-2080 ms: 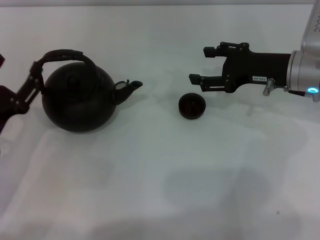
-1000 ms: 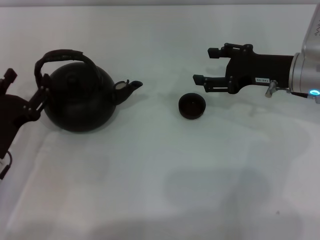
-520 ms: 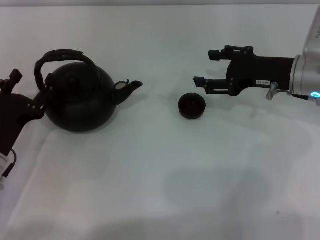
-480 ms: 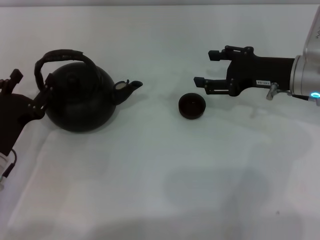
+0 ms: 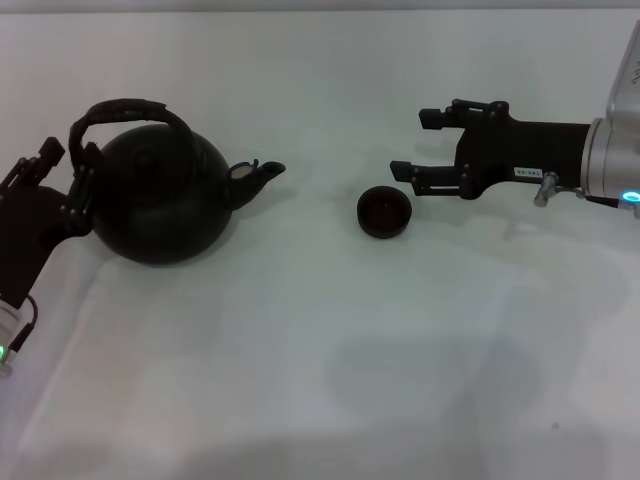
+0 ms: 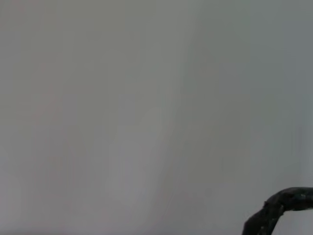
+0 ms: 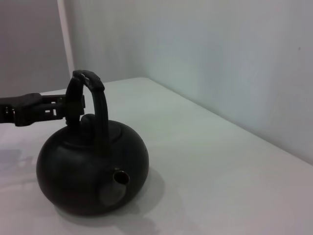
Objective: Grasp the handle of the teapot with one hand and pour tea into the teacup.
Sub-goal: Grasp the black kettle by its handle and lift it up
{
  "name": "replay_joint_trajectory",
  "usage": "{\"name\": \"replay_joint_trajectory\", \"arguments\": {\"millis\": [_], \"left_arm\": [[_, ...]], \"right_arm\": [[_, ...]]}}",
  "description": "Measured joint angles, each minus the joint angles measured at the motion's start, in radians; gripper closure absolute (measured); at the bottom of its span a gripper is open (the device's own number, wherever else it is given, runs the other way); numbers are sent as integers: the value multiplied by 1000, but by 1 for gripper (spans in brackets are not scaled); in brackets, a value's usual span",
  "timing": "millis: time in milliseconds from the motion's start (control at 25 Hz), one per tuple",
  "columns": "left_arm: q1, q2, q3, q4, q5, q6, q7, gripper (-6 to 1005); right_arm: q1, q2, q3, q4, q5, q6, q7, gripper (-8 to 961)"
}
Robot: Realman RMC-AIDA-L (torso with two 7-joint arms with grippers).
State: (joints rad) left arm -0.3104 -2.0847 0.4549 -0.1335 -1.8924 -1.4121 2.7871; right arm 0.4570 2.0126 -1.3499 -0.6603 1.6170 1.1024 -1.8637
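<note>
Moved: the left pincer (image 5: pixel 60 170) has crept in from the worktop's left edge and now sits right at the teapot's left shoulder, by the foot of the handle; the right pincer (image 5: pixel 415 145) has backed off a touch, away from the teapot. Teapot and teacup haven't budged.

Left pincer: fingers look spread on either side of the handle's left leg, holding nothing; whether they touch it I cannot tell. The right wrist view shows it (image 7: pixel 63 108) reaching in level from behind the teapot, tips at the handle's lower part.

Right pincer: jaws wide apart, empty, hovering beyond the teapot's spout side, just past the teacup and a bit further back.

Teapot (image 5: pixel 160 200): standing upright on the white worktop (image 5: pixel 320 350), spout (image 5: pixel 258 172) aimed at the teacup.

Teacup (image 5: pixel 384 213): well apart from the teapot, out along the line of the spout, upright and open-mouthed.

Key relation: the handle (image 5: pixel 125 110) arches over the lid, its span running along the same line as the spout. The left pincer is at its low left end, not at the crown, and it's by far the nearer arm.

Materials: teapot is round, squat, dark, matte, heavy-looking; the handle looks wrapped and ridged, a good grip; the teacup is small, dark, handleless; the worktop is smooth and plain.

Judgement: a closing grasp on the handle looks imminent.
</note>
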Motion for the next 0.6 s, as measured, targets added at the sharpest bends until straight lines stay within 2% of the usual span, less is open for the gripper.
{"name": "replay_joint_trajectory", "arguments": {"millis": [400, 600], "left_arm": [[-11, 2, -1, -1, -6, 22, -28, 721], [-13, 4, -1, -1, -2, 23, -34, 856]], "right_arm": [[0, 0, 0, 12, -2, 1, 0, 111], [0, 0, 0, 13, -2, 1, 0, 112]]}}
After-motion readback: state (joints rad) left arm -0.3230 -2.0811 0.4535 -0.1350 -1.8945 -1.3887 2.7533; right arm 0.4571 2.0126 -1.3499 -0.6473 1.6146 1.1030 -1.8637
